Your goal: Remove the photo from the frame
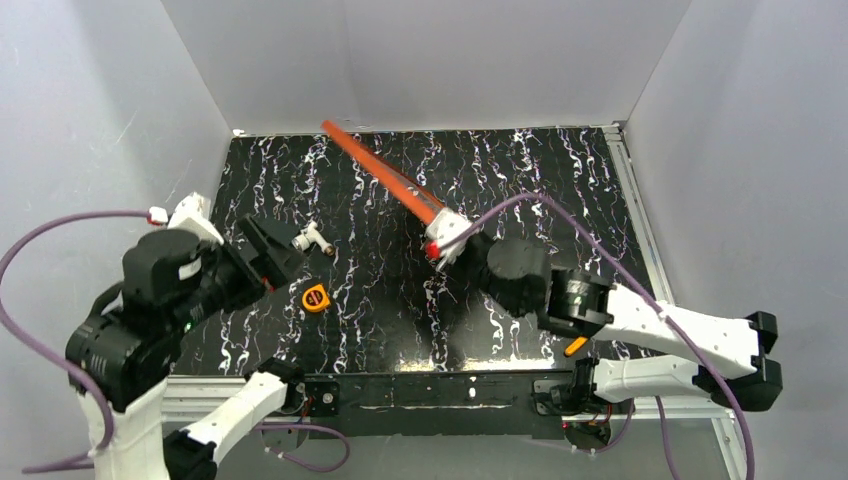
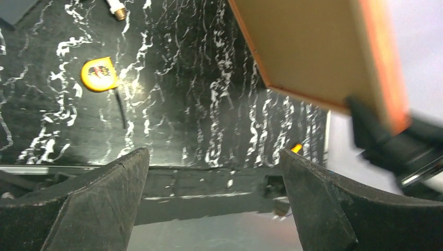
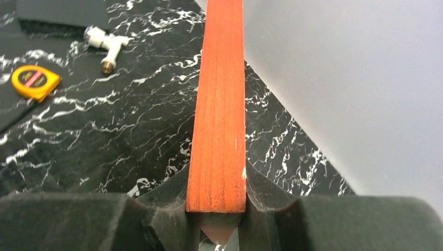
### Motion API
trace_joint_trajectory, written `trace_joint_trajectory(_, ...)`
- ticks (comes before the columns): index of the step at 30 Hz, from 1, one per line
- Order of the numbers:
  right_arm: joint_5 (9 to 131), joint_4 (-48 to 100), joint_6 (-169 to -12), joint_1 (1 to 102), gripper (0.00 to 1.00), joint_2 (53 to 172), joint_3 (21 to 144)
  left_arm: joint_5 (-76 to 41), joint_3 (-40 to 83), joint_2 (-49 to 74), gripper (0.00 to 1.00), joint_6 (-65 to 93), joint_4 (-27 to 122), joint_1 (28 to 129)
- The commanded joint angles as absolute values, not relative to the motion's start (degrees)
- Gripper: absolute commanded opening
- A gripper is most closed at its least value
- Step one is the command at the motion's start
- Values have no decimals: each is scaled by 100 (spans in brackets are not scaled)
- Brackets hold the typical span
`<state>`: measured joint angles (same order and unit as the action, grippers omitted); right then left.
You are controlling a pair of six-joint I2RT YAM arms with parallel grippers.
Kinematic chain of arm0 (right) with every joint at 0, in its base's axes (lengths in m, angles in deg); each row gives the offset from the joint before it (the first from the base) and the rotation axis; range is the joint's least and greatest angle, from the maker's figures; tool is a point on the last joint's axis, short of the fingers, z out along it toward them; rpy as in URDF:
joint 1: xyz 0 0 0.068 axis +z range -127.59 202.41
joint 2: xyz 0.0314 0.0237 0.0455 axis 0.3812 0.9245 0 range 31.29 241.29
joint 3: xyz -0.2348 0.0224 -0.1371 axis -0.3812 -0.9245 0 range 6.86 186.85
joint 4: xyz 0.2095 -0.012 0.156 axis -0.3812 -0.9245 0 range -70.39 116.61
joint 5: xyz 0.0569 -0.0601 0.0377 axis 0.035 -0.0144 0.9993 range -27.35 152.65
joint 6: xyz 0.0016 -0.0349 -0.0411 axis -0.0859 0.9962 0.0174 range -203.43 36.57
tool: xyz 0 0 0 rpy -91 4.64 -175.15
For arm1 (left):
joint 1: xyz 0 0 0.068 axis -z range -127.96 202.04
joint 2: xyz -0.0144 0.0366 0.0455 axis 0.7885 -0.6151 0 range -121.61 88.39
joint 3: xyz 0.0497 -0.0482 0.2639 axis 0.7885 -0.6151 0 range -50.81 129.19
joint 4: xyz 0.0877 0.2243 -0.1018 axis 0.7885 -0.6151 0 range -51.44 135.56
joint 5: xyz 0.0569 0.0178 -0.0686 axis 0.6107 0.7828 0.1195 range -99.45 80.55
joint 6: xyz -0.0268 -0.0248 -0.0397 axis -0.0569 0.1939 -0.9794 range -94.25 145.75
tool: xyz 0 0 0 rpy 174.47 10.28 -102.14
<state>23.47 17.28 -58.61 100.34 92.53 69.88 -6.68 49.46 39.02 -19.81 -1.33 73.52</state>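
Grip on the frame (image 3: 219,104) is coming from the right tool (image 1: 437,245), which is clenching the reddish-brown rail at its near end and holding the whole piece on edge in the air over the middle of the desk (image 1: 520,190), slanting toward the far edge. The left tool (image 1: 272,250) is hanging released by the left edge, its jaws standing wide and grasping nothing. Its camera is looking at the plain brown board back of the photo (image 2: 308,47), which appears to be sitting inside the border, so the removal is likely not yet done. To do this step well, the left tool is probably needing to come in squarely toward the board and either press it through the opening or pinch a free edge of it, never the wooden rail. The right tool is gripping only a narrow stretch of rail, so a hard or off-centre push is risking a twist in that hold. A yellow tape measure (image 1: 316,297) and a white fitting (image 1: 312,238) are lying near the left edge, below the likely path.
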Motion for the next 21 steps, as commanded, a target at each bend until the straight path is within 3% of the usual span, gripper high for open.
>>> trace_joint_trajectory(1, 3155, 708, -7357, 9330, 1, 9022, 7743, -871, 4297, 4253, 98, -797, -261, 7331)
trace_joint_trajectory(13, 5886, -121, -9793, 6090, 1, 8924, 8063, -1909, 3418, 4383, 98, -901, -472, 7331)
trace_joint_trajectory(21, 8231, 247, -10918, 3806, 1, 8916, 7117, -2402, 2513, 4570, 98, -1413, -314, 7331)
